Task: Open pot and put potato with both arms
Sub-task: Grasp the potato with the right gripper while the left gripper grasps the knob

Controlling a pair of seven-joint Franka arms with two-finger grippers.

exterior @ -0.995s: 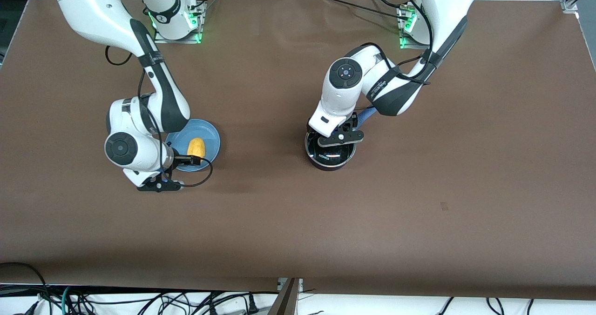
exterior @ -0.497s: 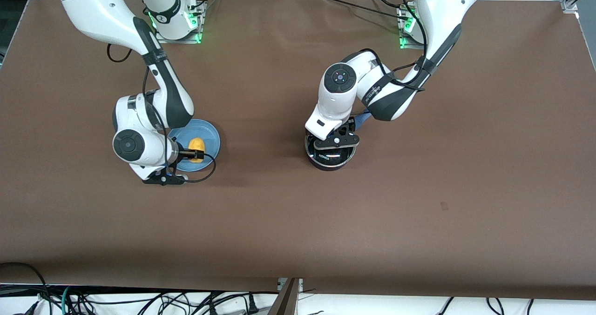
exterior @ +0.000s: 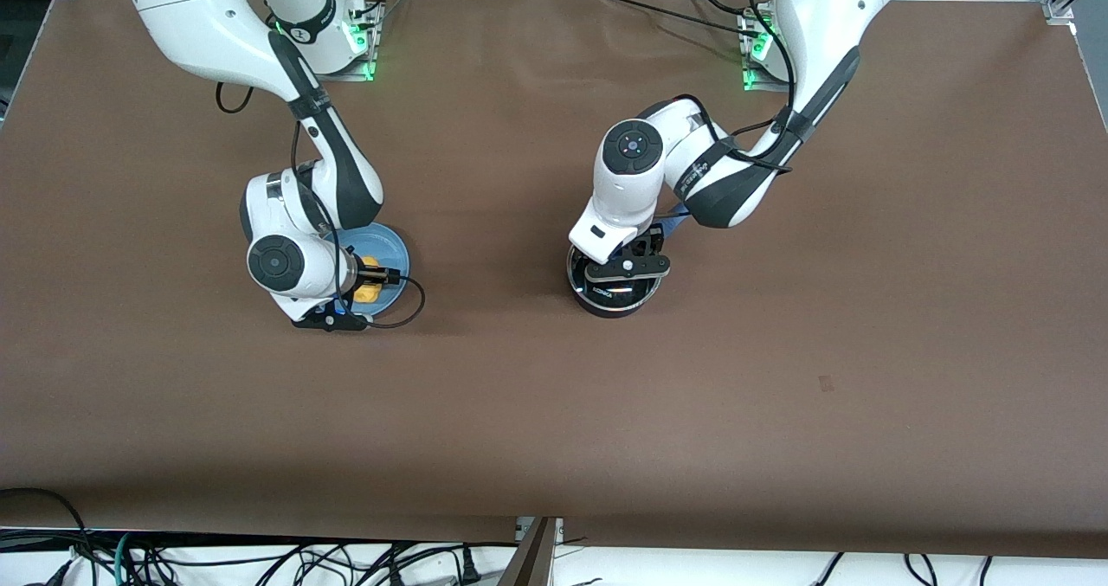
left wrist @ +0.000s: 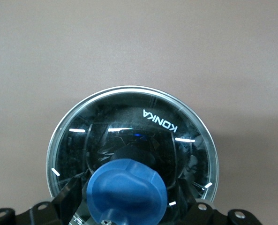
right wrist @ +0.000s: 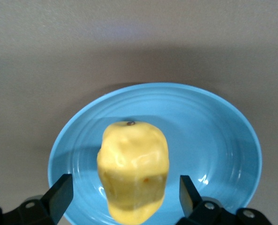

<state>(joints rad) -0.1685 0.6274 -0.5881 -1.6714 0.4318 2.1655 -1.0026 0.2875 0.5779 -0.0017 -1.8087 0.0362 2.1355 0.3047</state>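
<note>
The black pot stands mid-table with its glass lid on; its blue handle points toward the robots. My left gripper is low over the lid. Its fingers are open on either side of the blue knob, with small gaps. The yellow potato lies on the blue plate toward the right arm's end. My right gripper is low over the plate. Its open fingers stand on either side of the potato without touching it.
The brown table cover is bare around the pot and the plate. The arms' bases stand along the table edge farthest from the front camera. Cables hang along the nearest edge.
My right arm has moved toward the left arm's end, bringing its gripper over the plate and around the potato. My left gripper has settled slightly over the lid.
</note>
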